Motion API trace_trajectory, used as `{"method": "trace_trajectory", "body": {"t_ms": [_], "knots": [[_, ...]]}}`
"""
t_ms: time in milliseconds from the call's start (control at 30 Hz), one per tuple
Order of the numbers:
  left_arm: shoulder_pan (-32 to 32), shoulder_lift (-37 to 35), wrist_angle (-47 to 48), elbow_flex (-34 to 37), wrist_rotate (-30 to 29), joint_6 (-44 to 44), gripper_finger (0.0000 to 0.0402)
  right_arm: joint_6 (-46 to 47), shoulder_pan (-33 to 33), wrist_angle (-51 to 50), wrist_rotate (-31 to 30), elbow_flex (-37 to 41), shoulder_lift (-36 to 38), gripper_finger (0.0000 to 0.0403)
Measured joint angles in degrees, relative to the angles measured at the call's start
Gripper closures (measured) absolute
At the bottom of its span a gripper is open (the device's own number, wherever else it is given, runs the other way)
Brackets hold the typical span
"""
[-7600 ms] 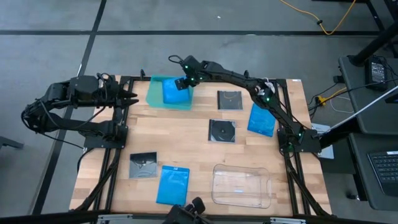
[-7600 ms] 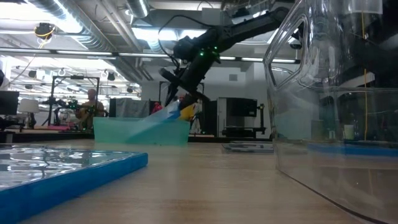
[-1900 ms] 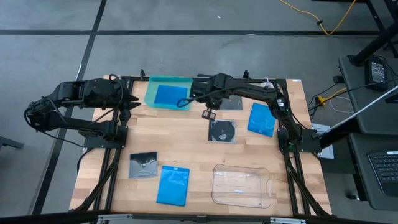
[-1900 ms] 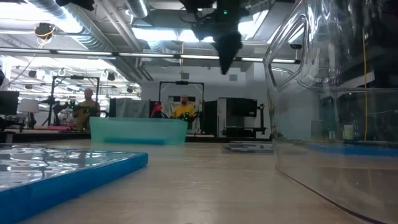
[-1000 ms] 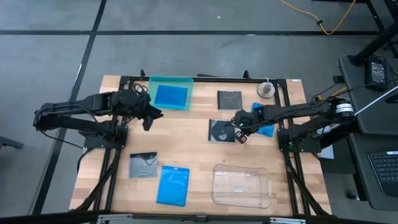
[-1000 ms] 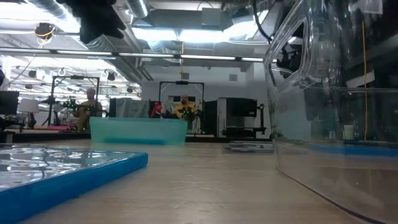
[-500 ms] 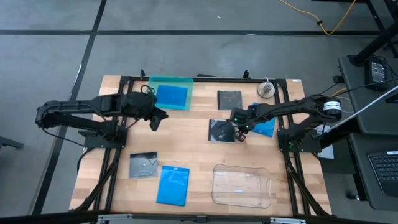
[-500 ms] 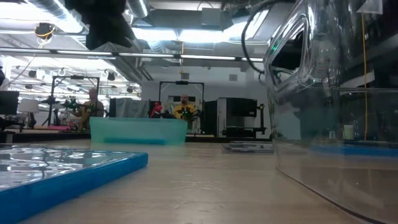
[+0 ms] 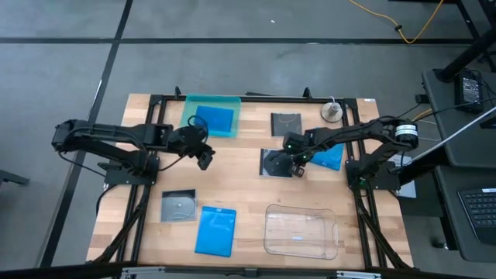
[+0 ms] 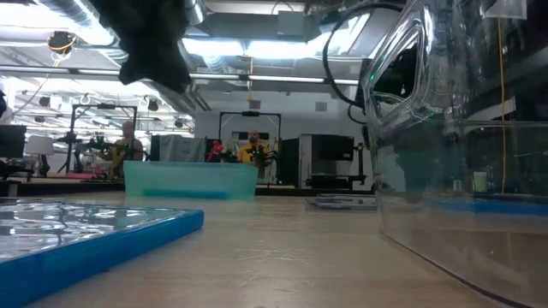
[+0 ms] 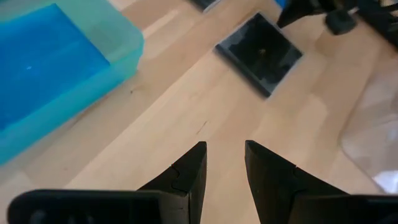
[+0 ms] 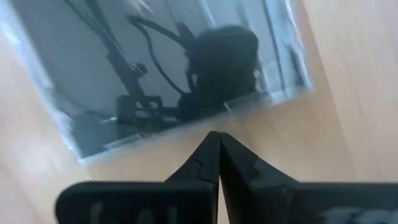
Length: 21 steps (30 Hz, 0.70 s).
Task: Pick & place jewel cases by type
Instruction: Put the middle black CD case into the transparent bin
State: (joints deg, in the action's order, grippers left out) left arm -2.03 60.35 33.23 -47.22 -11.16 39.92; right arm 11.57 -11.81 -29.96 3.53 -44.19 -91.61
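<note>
Since the previous frame, left gripper has advanced over bare wood, jaws parted and empty, while right gripper, clenched (wrist view only), hovers at the middle disc case's edge, a blue case lying in the teal tray.

A robotics lab or workshop. Beyond the wooden surface, the low view opens onto a large hall with exposed ceiling ducts, strip lights and equipment racks. People sit at benches behind the surface. From above, the surface stands on a grey concrete floor, with a yellow cable trailing past it.
</note>
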Motion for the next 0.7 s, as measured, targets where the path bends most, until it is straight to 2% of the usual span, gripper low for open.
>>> {"method": "trace_trajectory", "body": {"t_ms": [200,267,433,567,700], "knots": [[0.1,5.9,0.0,0.0,0.1,5.2,0.03,0.2,0.2,10.1,5.6,-0.4,-1.4,0.0394],[0.1,7.9,0.3,0.0,0.1,8.1,0.03,1.0,0.3,12.5,5.9,-0.6,-3.0,0.0394],[0.1,12.3,2.2,0.1,0.1,12.0,0.03,1.0,0.5,11.9,6.4,-3.3,-7.4,0.0394],[0.1,14.7,-0.7,1.7,0.9,13.2,0.0299,-1.4,0.7,11.8,6.4,-5.0,-8.8,0.0393],[0.1,16.0,-7.7,5.5,4.6,15.9,0.0293,-3.0,0.8,12.9,6.0,-5.5,-9.1,0.0393]]}}
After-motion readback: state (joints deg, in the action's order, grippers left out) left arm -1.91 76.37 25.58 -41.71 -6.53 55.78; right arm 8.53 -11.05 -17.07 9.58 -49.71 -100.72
